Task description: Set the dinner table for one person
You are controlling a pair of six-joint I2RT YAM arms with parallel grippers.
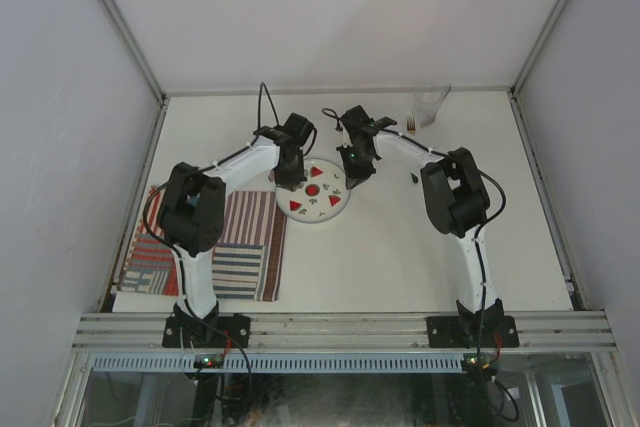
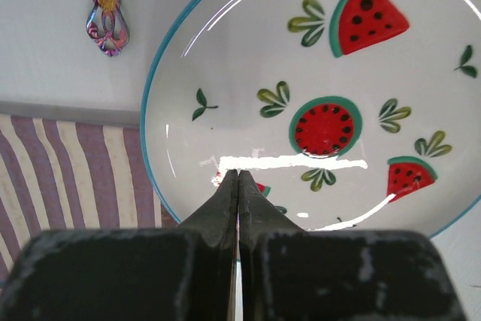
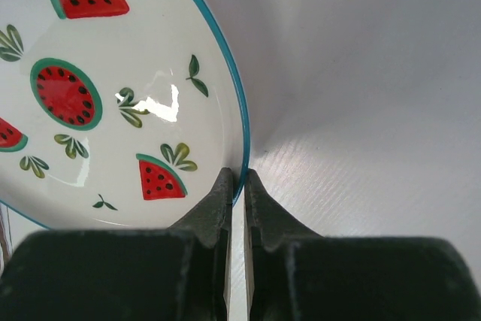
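A white plate (image 1: pixel 322 209) with a blue rim and watermelon pictures lies on the dinner table (image 1: pixel 400 257), its left edge reaching over the striped placemat (image 1: pixel 215 247). My right gripper (image 3: pixel 235 173) is shut on the plate (image 3: pixel 113 110), its fingertips pinching the blue rim on the right side. My left gripper (image 2: pixel 239 174) is shut with nothing between its fingers, and its tips sit over the plate's (image 2: pixel 316 73) inner surface near the left rim. In the top view the left gripper (image 1: pixel 290 185) and right gripper (image 1: pixel 356 175) flank the plate.
A clear glass (image 1: pixel 431 107) stands at the back right with a small utensil (image 1: pixel 411 125) beside it. An iridescent utensil handle (image 2: pixel 107 13) lies on the table beyond the placemat (image 2: pixel 68 171). A small dark item (image 1: pixel 412 179) lies right of the plate. Grey walls enclose the table.
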